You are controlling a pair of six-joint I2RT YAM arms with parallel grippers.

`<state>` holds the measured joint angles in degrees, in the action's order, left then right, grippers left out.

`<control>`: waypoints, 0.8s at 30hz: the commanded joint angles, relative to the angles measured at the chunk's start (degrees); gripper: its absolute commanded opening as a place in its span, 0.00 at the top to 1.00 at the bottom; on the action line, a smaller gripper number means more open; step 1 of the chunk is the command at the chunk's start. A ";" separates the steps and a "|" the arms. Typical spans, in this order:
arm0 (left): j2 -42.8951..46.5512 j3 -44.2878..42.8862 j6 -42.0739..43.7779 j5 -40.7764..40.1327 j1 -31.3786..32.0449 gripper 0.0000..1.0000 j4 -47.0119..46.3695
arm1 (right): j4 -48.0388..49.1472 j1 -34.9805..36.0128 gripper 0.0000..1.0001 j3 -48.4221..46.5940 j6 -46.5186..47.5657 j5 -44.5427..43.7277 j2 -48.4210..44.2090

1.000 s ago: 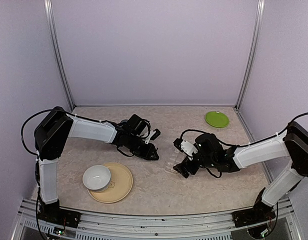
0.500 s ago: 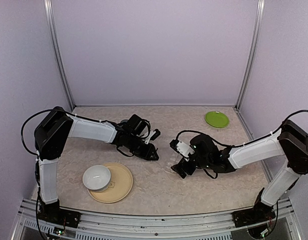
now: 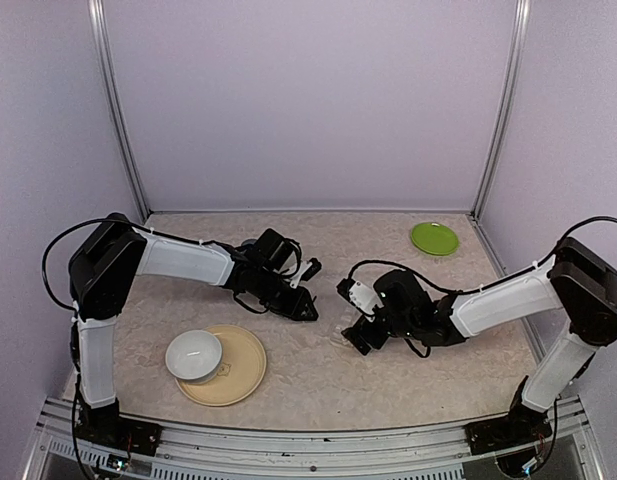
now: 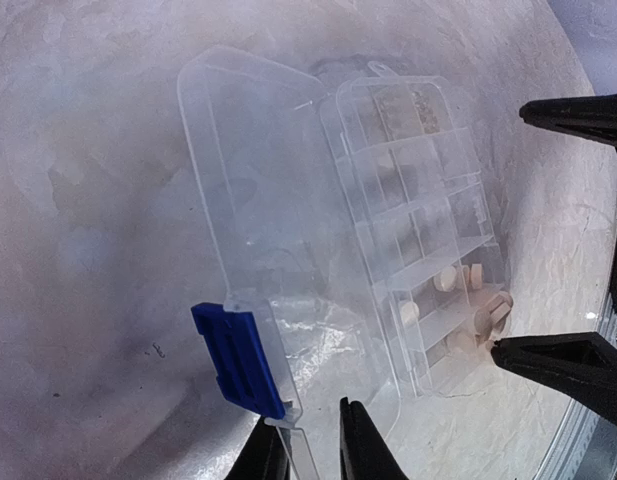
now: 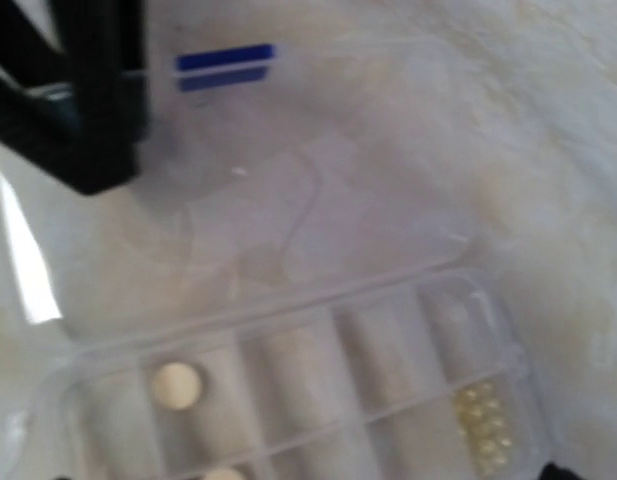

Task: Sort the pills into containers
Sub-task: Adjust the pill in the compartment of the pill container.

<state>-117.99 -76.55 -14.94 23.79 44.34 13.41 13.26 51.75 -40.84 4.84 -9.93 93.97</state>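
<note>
Your left fingers (image 4: 363, 455) are pinched on the edge of the lid (image 4: 268, 200), just beside the blue latch (image 4: 238, 360), and they hold the clear box open and flat on the counter (image 4: 88, 200). Your right fingers (image 4: 568, 365) are spread wide with nothing between them. They stand along the tray's outer long side, 1 tip near each end.

The pills (image 4: 448, 280) lie in the last 2 or 3 compartments (image 4: 418, 230) at the end by the lower right fingertip. That tip sits just beside the corner, though you can't tell whether it touches. The middle cells look empty, and the far end cell holds tiny yellowish beads (image 5: 483, 420).

The right arm is the nearer one and the free one, so the pick is probably yours to make with it. The tray's long axis runs from fingertip to fingertip, with the dividers across it. You will likely need to narrow the spread to fit 1 cell.

There is open counter around the box. The bowl (image 3: 194, 355) on its plate (image 3: 243, 365) sits well apart, near your left base.
</note>
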 commanded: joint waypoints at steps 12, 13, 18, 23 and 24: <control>0.01 -1.06 1.06 0.73 -0.30 0.82 0.70 | 0.05 0.52 0.00 -0.45 -0.05 0.12 -0.34; 0.04 -1.05 1.05 0.72 -0.30 0.82 0.74 | 0.12 0.51 0.00 -0.46 -0.28 -0.08 -0.61; 0.18 -1.06 1.05 0.73 -0.30 0.82 0.83 | -0.15 0.52 0.00 -0.99 -0.56 -1.06 -1.50; 0.31 -1.13 1.04 0.73 -0.30 0.82 0.82 | -0.65 0.55 0.00 -1.47 -0.79 -1.59 -1.39; 0.31 -1.14 1.00 0.73 -0.30 0.82 0.83 | -0.38 0.55 0.00 -1.25 -0.75 -1.09 -1.61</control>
<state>-117.97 -76.55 -14.92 23.81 44.31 13.41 12.73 51.75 -41.23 4.64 -11.25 93.95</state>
